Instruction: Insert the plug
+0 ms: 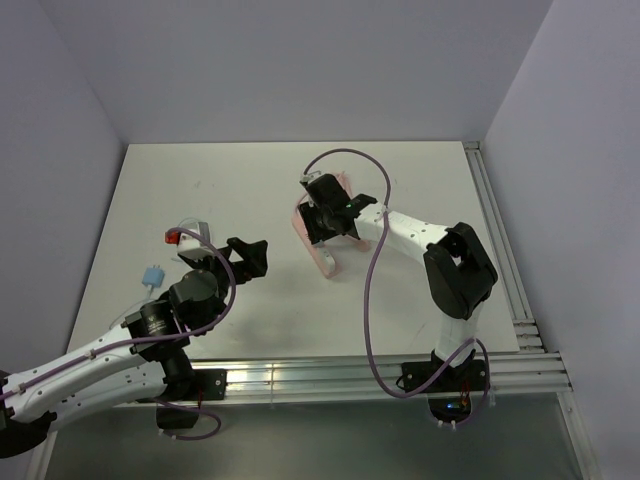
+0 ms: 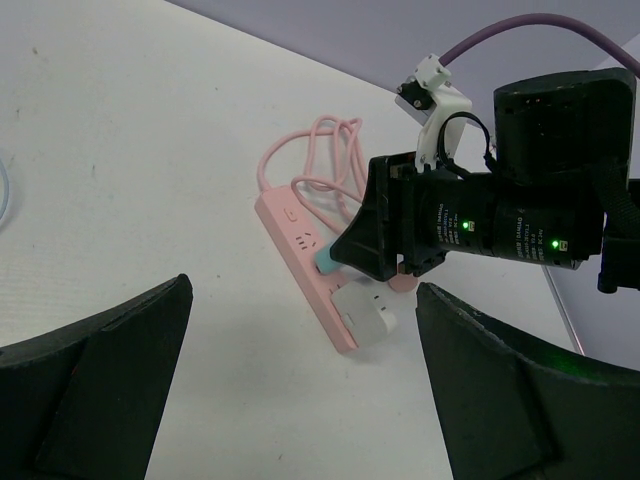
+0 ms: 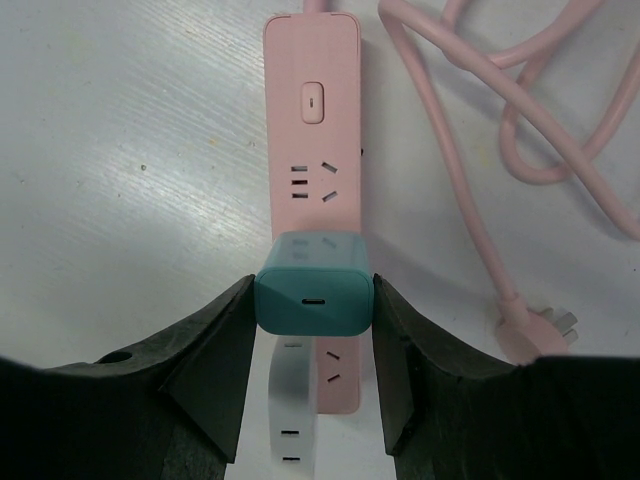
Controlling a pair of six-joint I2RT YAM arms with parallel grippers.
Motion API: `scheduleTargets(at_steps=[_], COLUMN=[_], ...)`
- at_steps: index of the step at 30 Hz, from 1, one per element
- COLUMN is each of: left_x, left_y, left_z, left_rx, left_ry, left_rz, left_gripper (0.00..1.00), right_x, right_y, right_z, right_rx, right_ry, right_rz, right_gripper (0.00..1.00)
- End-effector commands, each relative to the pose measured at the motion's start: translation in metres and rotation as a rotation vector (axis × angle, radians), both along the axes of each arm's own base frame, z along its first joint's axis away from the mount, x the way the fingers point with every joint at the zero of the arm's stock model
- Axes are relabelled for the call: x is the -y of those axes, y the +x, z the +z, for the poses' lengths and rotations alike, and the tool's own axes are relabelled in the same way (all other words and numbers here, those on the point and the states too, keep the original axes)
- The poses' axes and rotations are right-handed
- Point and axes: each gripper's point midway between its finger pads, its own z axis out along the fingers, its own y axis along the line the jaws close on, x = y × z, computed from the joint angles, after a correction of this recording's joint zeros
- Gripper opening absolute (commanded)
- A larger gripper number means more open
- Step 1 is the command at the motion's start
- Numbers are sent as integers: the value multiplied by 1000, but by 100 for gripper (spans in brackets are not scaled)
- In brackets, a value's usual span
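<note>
**Inspector:** Premises and surface?

**Assistant:** White table (image 1: 230, 190), faintly scuffed, enclosed by plain pale lilac-grey walls (image 1: 300, 60). Aluminium rails (image 1: 330, 376) run along its near and right edges.

**Inspector:** The plug?

**Assistant:** The teal plug (image 3: 313, 283) sits over the middle of the pink power strip (image 3: 312, 120), clamped on both sides by the fingers (image 3: 225, 350) of the right gripper (image 3: 312, 312). Whether its pins are seated, I cannot tell.

**Inspector:** Surroundings?

**Assistant:** White adapter (image 3: 290, 410) on the strip's end away from the switch, just beside the plug. Pink cord (image 3: 470, 130) looped alongside. Left gripper (image 1: 250, 252) well apart, above bare table, fingers spread, holding nothing.
</note>
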Motion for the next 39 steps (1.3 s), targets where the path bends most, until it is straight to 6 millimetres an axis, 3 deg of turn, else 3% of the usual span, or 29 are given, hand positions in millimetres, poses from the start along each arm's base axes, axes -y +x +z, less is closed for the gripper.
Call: scheduleTargets(at_steps=[1, 20, 29, 39], left_x=[1, -4, -4, -7], left_y=[1, 0, -1, -1], left_z=[19, 14, 16, 17], left_rx=[34, 33, 33, 36], left_ry=[-30, -37, -43, -47], left_rz=[-12, -2, -7, 0], left_gripper=[100, 100, 100, 100], right_x=[3, -4, -12, -15], right_y=[0, -12, 1, -8], right_z=[12, 2, 4, -12], right_rx=[17, -58, 0, -27], right_ry=[-27, -42, -11, -63], right_rz=[-16, 47, -26, -30], right_gripper=[0, 0, 0, 0])
